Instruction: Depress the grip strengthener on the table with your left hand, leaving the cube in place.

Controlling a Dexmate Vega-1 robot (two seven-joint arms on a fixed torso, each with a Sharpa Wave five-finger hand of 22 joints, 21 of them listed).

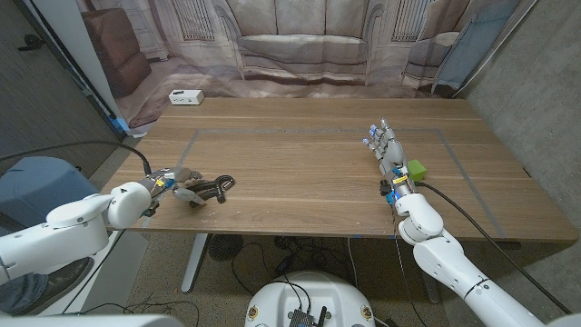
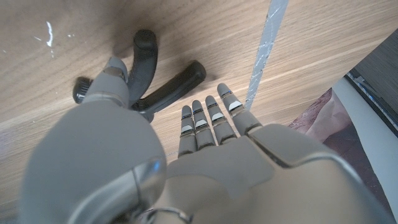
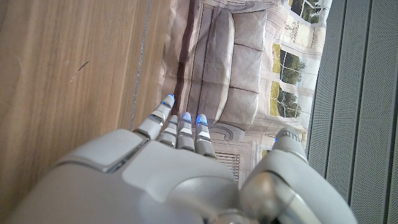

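Black strengthener [image 1: 214, 188] lies near the table's [image 1: 300, 173] front left edge, the left hand [image 1: 179, 184] touching it, thumb on one handle, fingers straight, no firm grip evident. Farther right, the right hand [image 1: 388, 150] stands open beside the green cube [image 1: 416, 169].

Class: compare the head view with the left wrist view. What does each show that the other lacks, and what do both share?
Head view alone: the right hand, fingers straight, the green cube beside it, and a white box at the far edge. Left wrist view alone: the strengthener's two black handles close up, spread in a V. Both: left hand at the strengthener, wooden table.
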